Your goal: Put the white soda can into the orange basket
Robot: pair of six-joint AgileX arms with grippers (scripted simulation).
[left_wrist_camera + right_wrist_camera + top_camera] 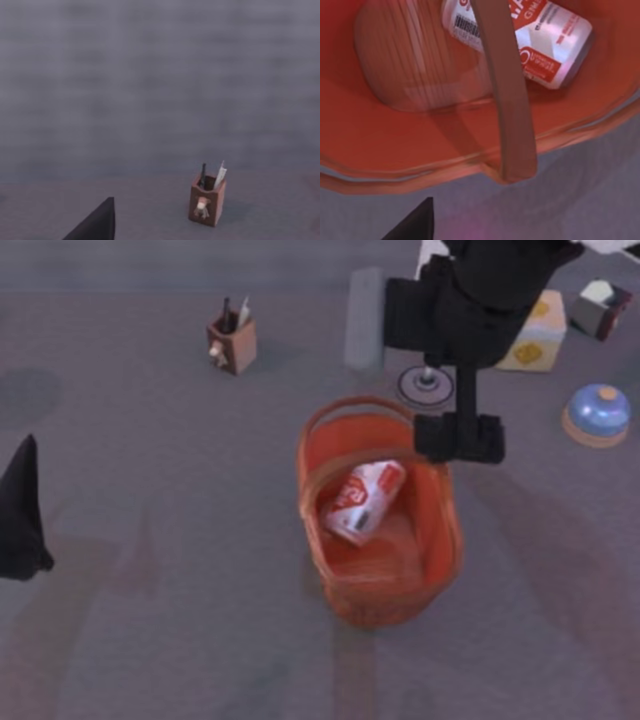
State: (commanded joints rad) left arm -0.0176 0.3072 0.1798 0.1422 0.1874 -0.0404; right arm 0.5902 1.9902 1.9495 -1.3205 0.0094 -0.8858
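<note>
The small white cylindrical soda can [364,501] lay on its side on the ribbed floor of the large oval orange woven basket [437,570] — long axis slanting under the arched handle — below-left of the nearer right gripper [459,438], jaw state indiscernible; left arm parked at the surface's left edge.

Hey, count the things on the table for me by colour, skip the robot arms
Orange: 1, basket
White: 2, can, glass
Brown: 1, pen holder
Blue: 1, bell
Yellow: 1, box
Black and white: 1, box
Total: 7
</note>
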